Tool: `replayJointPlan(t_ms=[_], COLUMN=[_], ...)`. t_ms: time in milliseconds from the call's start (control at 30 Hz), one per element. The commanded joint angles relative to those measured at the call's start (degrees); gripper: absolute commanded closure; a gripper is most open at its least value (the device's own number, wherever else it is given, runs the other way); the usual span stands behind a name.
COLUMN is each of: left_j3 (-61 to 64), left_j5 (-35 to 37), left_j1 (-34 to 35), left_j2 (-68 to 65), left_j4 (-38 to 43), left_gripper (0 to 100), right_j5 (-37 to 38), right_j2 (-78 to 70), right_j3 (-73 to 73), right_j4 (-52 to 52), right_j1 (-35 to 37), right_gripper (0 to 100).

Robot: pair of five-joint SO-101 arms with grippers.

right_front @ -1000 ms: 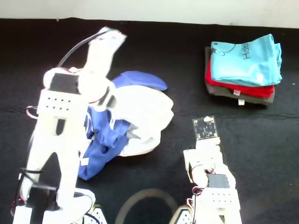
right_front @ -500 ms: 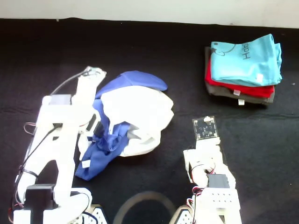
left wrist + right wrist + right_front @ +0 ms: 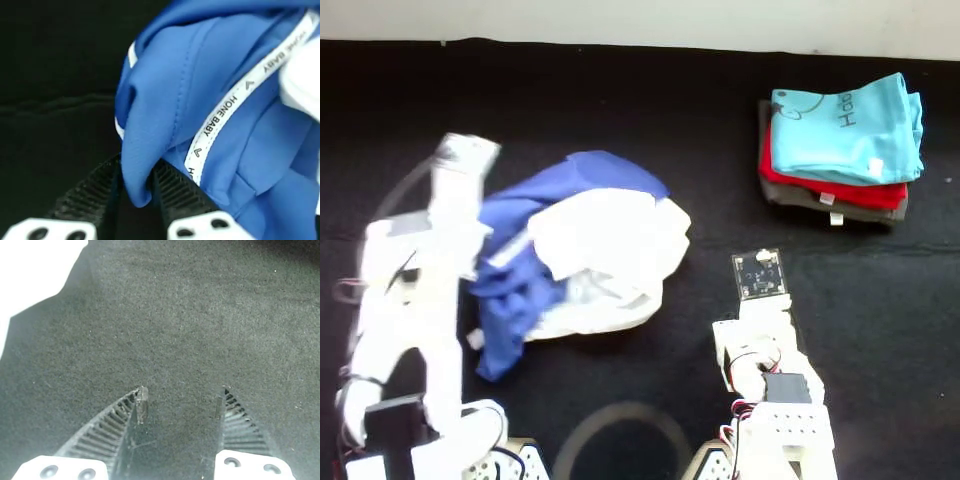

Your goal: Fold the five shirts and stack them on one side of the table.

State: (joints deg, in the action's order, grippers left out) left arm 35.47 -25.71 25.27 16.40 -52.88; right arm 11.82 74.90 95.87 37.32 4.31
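Two end effectors: my left end effector [image 3: 136,181] pinches a fold of the blue shirt [image 3: 200,70]; my right end effector [image 3: 181,402] rests part open on the counter [image 3: 200,315].

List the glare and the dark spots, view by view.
High view: the white shirt glares, its folds hard to read; the black table swallows shadows. Left wrist view: the blue shirt is evenly lit in the left gripper, the table behind nearly black. Right wrist view: a white patch is blown out; the right gripper casts no clear shadow.
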Motion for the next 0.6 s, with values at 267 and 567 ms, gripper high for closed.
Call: replayJointPlan(t_ms=[267, 567], left_j3=[-26.3, -23.3], left_j5=[-7.1, -10.4], left_j1=[34.8, 35.1], left_j2=[1.8, 1.8], left_j4=[1.1, 0.7], left_gripper=[99, 85], right_j5=[-0.1, -0.2], right_j2=[0.8, 0.3], right_j3=[2.1, -13.5], right_j4=[-1.0, 9.5], right_j1=[0.1, 0.2], right_gripper=[77.8, 77.8])
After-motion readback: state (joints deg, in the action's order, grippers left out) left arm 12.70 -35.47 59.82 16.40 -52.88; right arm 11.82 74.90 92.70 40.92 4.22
